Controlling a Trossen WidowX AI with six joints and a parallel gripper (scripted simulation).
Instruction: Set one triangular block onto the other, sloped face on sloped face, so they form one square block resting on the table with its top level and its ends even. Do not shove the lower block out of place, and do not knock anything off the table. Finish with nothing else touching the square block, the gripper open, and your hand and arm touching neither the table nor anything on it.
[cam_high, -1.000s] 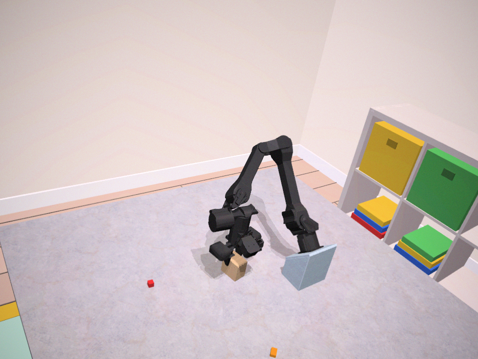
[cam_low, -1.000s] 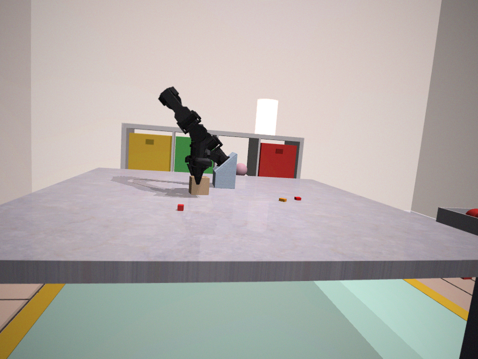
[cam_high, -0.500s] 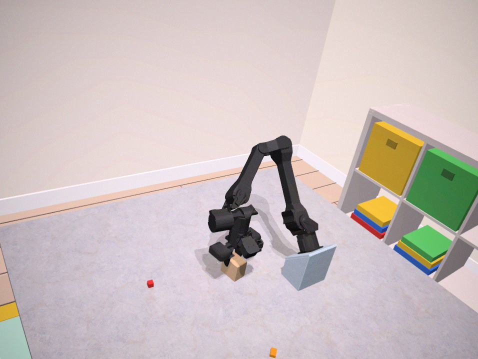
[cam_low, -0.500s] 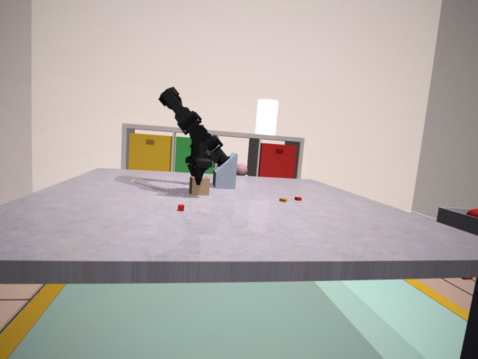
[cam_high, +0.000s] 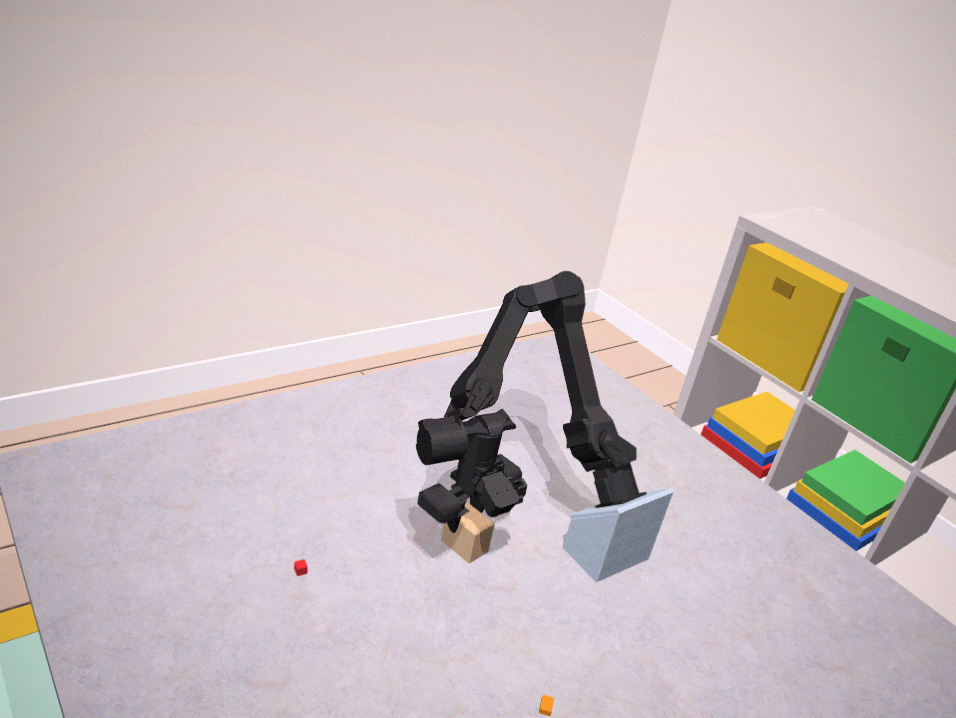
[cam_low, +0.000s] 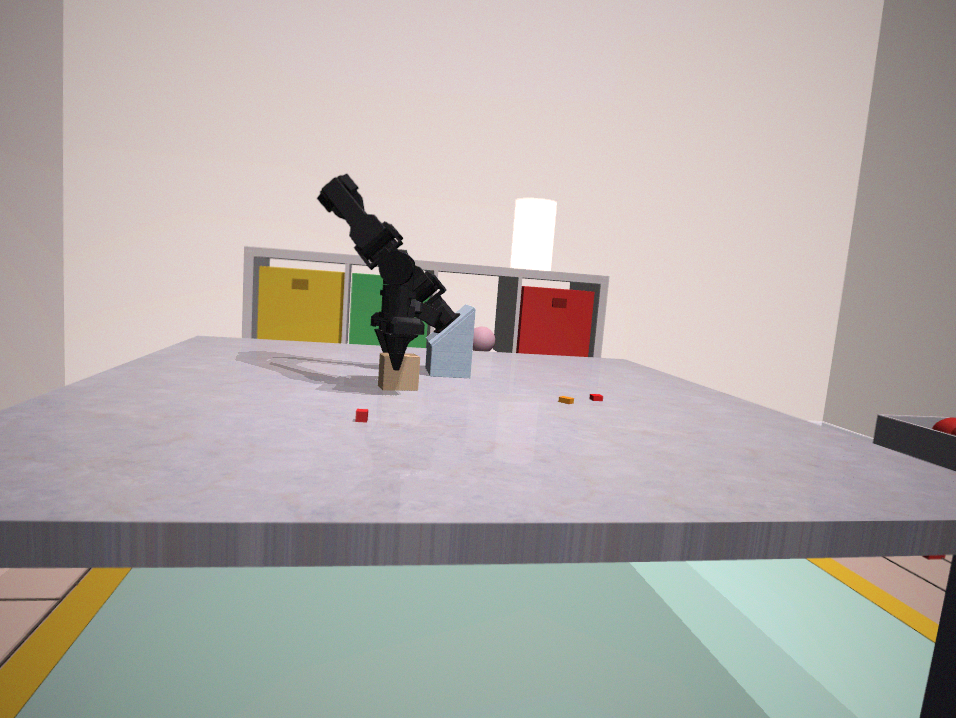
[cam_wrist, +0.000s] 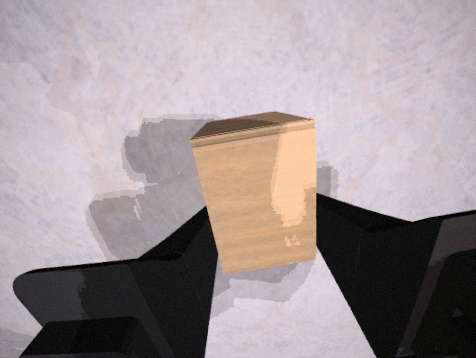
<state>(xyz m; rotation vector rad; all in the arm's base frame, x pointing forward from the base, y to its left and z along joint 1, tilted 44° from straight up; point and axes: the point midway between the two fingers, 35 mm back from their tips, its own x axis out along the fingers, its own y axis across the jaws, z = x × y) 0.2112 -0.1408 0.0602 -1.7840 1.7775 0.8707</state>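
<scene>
Top view: a grey marbled table (cam_high: 231, 494) carries one black robot arm (cam_high: 571, 363), whose claw (cam_high: 462, 516) is clenched on a tan wooden block (cam_high: 469, 537) near the table's middle, the block's base on or just above the surface. The arm's pale blue wedge-shaped mount (cam_high: 614, 537) stands at about 3 o'clock from the tan block, near it but apart, at the arm's base. Loose small cubes number three across the views: one red cube (cam_high: 300, 567) at 9 o'clock of the tan block, one orange cube (cam_high: 546, 704) at 5 o'clock near the table's edge, and a second red cube (cam_low: 595, 397) just beside the orange one, seen from the exterior camera. At 3 o'clock off the table, a white shelf unit (cam_high: 780, 231) holds one yellow bin (cam_high: 776, 313), one green bin (cam_high: 884, 378) and two stacks of coloured flat blocks in its lower cubbies; the exterior camera adds one red bin (cam_low: 557, 320). From the wrist camera, the tan block sits between both black fingers, each touching a side.
</scene>
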